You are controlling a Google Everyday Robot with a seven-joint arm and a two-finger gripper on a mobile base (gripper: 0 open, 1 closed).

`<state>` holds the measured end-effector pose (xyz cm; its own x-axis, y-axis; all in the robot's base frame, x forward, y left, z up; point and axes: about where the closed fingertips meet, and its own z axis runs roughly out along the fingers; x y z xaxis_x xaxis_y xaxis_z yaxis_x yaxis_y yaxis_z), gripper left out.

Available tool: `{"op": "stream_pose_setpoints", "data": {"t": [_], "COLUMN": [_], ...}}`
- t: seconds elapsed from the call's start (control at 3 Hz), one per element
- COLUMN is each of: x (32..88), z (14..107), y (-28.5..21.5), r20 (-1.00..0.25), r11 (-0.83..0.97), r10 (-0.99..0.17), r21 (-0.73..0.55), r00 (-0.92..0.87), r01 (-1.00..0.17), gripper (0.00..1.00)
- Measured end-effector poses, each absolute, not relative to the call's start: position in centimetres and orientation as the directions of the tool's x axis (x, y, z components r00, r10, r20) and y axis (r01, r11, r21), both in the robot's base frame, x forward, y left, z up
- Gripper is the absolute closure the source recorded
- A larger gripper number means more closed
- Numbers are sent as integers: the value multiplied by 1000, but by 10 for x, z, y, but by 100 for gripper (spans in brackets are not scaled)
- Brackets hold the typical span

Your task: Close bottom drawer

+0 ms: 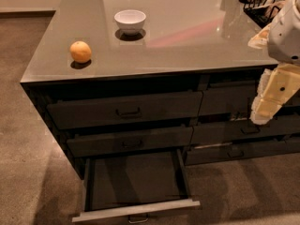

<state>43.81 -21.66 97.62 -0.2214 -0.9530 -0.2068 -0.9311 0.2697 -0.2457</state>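
Observation:
The bottom drawer of the wide left stack is pulled far out, showing its long flat tray, empty, with a pale front rim and a small pull at the front edge. The two drawers above it are pushed in. My gripper is at the right edge, cream-coloured, hanging in front of the right-hand drawer stack, well to the right of and above the open drawer.
An orange and a white bowl sit on the grey countertop. A dark wire rack is at the back right. The right-hand drawer stack stands beside the open drawer. Carpeted floor surrounds the cabinet.

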Motion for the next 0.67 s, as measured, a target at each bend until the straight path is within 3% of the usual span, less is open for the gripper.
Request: {"op": "stream_pose_setpoints", "data": {"t": [0.67], "x": [450], "z": [926], "y": [-214], "r20": [-206], "r11": [262], "r10": [-954], "r21": [-214], "r00": [-219], "r01": [-941], "gripper": [0]}}
